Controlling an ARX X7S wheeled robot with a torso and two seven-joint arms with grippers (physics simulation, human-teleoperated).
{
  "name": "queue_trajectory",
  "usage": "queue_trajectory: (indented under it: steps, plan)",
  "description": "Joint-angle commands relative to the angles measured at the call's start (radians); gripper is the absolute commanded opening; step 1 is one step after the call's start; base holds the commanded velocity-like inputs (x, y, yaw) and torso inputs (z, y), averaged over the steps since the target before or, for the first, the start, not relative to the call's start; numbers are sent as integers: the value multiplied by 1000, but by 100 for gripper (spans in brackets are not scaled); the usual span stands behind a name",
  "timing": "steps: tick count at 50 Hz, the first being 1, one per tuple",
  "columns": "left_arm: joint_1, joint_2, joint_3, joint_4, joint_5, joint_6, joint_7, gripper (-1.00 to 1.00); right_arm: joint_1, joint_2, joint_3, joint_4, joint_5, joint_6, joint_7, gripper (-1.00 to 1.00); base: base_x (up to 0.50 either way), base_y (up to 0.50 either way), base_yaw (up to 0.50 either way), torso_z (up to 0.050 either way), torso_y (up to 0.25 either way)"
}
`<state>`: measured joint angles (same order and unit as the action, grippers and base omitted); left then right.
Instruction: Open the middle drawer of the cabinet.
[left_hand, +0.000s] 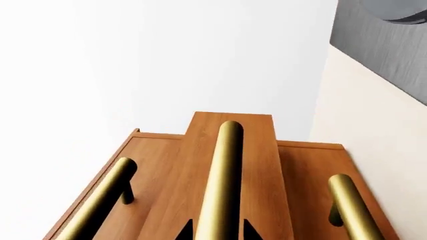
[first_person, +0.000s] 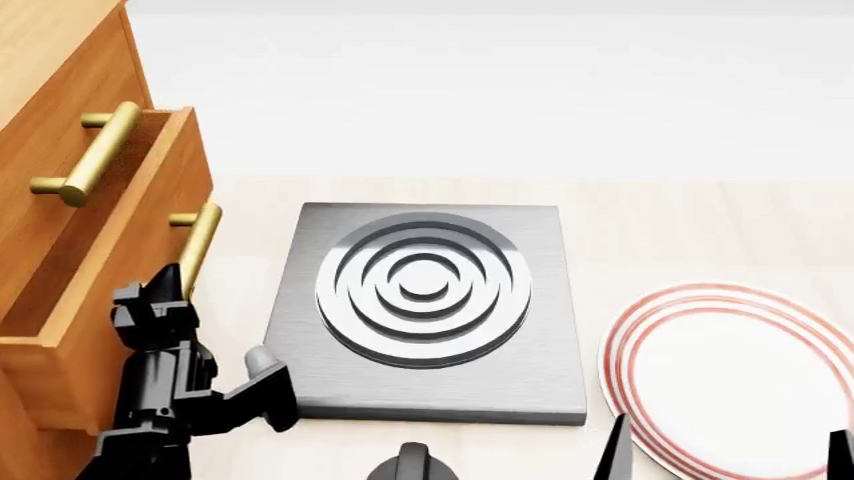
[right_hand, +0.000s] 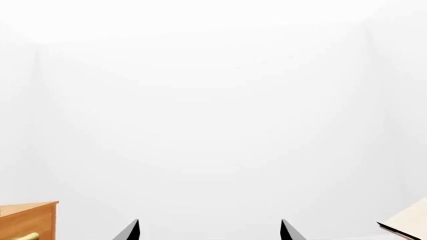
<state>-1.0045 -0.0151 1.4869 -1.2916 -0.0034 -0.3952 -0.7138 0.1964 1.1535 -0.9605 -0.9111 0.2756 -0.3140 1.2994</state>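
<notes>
My left claw (first_person: 171, 285) grips the brass handle (first_person: 198, 247) of the middle drawer (first_person: 127, 250), which juts partly out from the cabinet (first_person: 47, 60); I judge the pull still under way. The hob plate (first_person: 424, 310) lies just beside the claw, and the striped plate (first_person: 734, 375) is farther off. My right claw (right_hand: 210, 231) idles with fingers spread, holding nothing.

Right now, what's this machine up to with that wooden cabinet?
The robot's left gripper is closed around the brass handle of the middle drawer of the cabinet, and that drawer already stands out beyond the fronts beside it. The right gripper is open and holds nothing. A metal burner plate and a red-rimmed plate lie untouched nearby.
</notes>
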Motion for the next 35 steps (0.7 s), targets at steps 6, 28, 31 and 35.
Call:
queue_trajectory:
  steps: [6, 28, 31, 35]
  plan:
    - [-40, 15, 90, 124, 35, -13, 41, -100, -2, -6, 2, 5, 2, -3, -8, 100, 6, 0, -3, 0, 0]
    - [-46, 15, 93, 235, 82, -32, 50, -100, -6, -10, 7, 1, 2, 4, -13, 100, 4, 0, -2, 0, 1]
    - [-44, 15, 94, 248, 91, -31, 48, -100, -5, -14, 7, 5, 3, 5, -15, 100, 0, 0, -1, 0, 0]
    - [-40, 15, 96, 264, 103, -34, 50, -100, -6, -15, 8, 1, 2, 8, -17, 100, 3, 0, -2, 0, 0]
